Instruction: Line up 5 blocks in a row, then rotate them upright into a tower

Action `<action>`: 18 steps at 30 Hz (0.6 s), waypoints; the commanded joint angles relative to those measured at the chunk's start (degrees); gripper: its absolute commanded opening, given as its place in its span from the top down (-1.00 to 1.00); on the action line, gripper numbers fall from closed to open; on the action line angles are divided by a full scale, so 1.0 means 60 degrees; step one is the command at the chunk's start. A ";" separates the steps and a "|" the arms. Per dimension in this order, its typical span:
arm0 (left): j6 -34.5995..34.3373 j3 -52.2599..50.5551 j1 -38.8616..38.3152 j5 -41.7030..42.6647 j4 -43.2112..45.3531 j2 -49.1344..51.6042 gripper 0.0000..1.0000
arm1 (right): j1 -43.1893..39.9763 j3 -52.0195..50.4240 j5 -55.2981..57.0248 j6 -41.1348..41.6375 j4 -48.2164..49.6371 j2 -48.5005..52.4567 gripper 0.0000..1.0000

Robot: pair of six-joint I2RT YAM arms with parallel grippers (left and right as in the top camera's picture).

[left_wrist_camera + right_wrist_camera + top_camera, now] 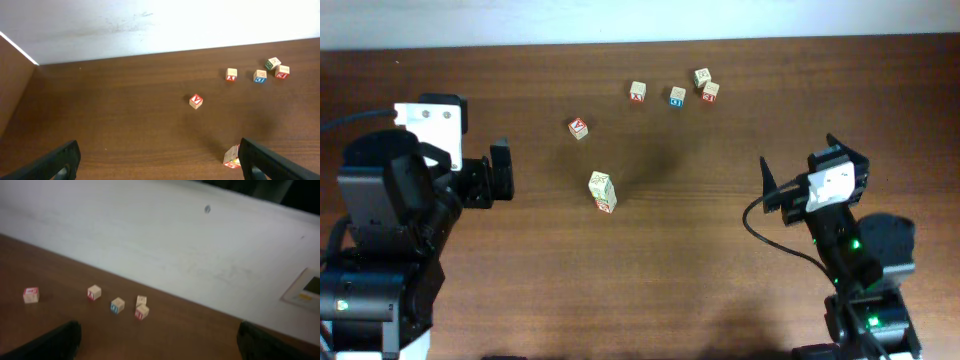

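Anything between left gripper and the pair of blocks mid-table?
Nothing. In the overhead view, only bare tabletop lies between the left gripper and the block pair. The red-faced cube sits off that line, nearer the wall.

left end effector spread wide; right end effector equally wide.

5 pale lettered blocks, 1 blue-lettered cube, 1 red-faced cube, 2 hands
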 commanded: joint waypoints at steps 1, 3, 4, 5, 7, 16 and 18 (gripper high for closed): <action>0.0018 0.0164 0.0058 -0.0109 0.0018 -0.0022 -0.98 | -0.0080 -0.0761 -0.0047 -0.0051 0.0310 -0.0721 -0.97; 0.0018 0.0164 0.0058 -0.0109 0.0018 -0.0022 -0.98 | -0.0080 -0.1191 -0.0044 -0.0084 0.0368 -0.1122 -0.97; 0.0018 0.0164 0.0062 -0.0109 0.0018 -0.0022 -0.98 | -0.0080 -0.1377 -0.0040 -0.0102 0.0368 -0.1319 -0.97; 0.0018 0.0164 0.0058 -0.0109 0.0018 -0.0022 -0.98 | -0.0080 -0.1617 -0.0047 -0.0226 0.0368 -0.1581 -0.97; 0.0018 0.0164 0.0062 -0.0109 0.0018 -0.0022 -0.98 | -0.0080 -0.1905 -0.0036 -0.0299 0.0368 -0.1905 -0.97; 0.0018 0.0164 0.0058 -0.0109 0.0018 -0.0022 -0.98 | -0.0069 -0.3442 0.0025 -0.0291 0.0787 -0.3559 -0.97; 0.0018 0.0164 0.0062 -0.0109 0.0018 -0.0022 -0.98 | -0.0062 -0.3905 0.0025 -0.0291 0.0787 -0.4102 -0.97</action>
